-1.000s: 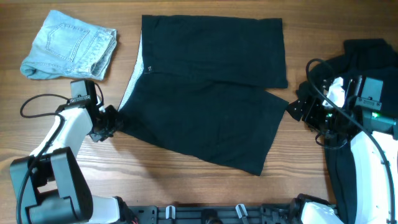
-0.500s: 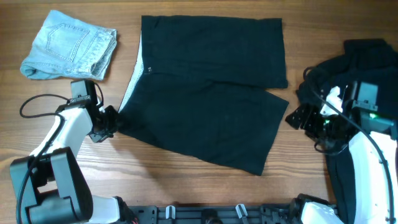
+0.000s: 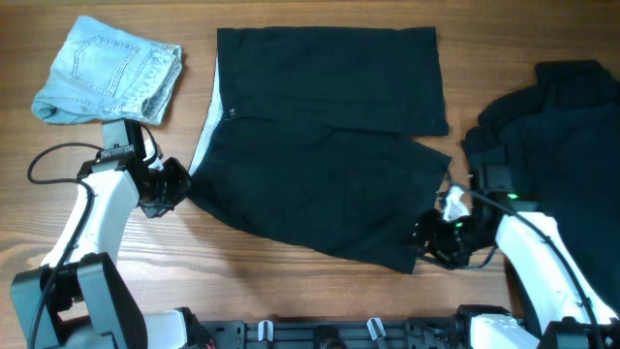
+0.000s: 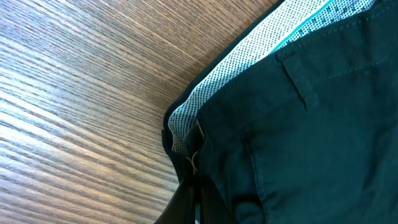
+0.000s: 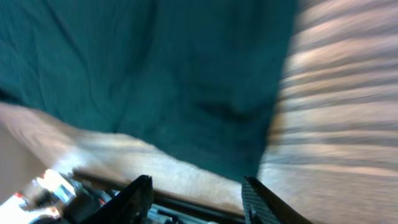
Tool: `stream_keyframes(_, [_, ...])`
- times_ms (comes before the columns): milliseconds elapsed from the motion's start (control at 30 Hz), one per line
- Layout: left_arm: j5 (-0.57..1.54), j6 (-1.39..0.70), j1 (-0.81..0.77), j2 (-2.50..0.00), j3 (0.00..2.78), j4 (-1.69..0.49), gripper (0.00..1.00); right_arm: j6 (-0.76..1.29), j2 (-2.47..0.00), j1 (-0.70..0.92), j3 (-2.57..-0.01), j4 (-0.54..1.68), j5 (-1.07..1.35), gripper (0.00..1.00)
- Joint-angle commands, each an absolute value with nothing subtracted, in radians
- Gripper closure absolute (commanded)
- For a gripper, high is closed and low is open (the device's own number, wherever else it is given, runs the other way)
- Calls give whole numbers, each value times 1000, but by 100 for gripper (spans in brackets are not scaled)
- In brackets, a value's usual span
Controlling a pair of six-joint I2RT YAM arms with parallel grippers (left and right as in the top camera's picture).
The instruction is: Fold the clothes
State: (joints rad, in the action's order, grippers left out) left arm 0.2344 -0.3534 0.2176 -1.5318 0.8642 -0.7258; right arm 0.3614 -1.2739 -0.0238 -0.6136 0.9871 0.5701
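Dark shorts (image 3: pixel 320 136) lie spread flat in the middle of the table, waistband with its dotted white lining to the left. My left gripper (image 3: pixel 177 184) is shut on the waistband's near corner (image 4: pixel 186 146), its fingers pinched together at the bottom of the left wrist view (image 4: pixel 189 202). My right gripper (image 3: pixel 426 242) is open and empty at the lower leg's hem corner; its fingers (image 5: pixel 199 199) hover wide apart over the hem (image 5: pixel 186 81) near the table's front edge.
Folded light-blue denim shorts (image 3: pixel 108 71) lie at the back left. A pile of dark clothes (image 3: pixel 567 155) covers the right side of the table. The table's front edge with its rail runs just below my right gripper.
My right gripper has swung from the shorts' right side down and left to the lower hem corner. My left gripper has closed on the waistband's near corner.
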Motion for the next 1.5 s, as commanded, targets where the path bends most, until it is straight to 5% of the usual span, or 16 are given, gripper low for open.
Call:
stream_keyframes(0, [259, -345, 223, -1517, 883, -727, 96, 528, -1281, 113, -596, 950, 575, 69])
stream_keyframes(200, [259, -345, 223, -1517, 883, -727, 96, 708, -1308, 192, -536, 845, 414, 77])
stream_keyframes(467, [273, -345, 223, -1517, 883, -738, 96, 667, -1493, 182, -528, 778, 368, 84])
stream_keyframes(867, [273, -345, 223, -1517, 883, -737, 96, 554, -1299, 182, -590, 974, 457, 39])
stream_keyframes(1067, [273, -345, 223, -1517, 883, -734, 96, 678, -1302, 182, -466, 869, 438, 51])
stream_keyframes(1133, [273, -345, 223, -1517, 883, -734, 96, 709, -1304, 182, -466, 857, 438, 51])
stream_keyframes(1233, [273, -346, 223, -1517, 883, -734, 96, 739, -1315, 182, -466, 807, 437, 36])
stream_keyframes(1467, [273, -346, 223, -1517, 883, -734, 96, 762, -1388, 182, -466, 741, 439, 44])
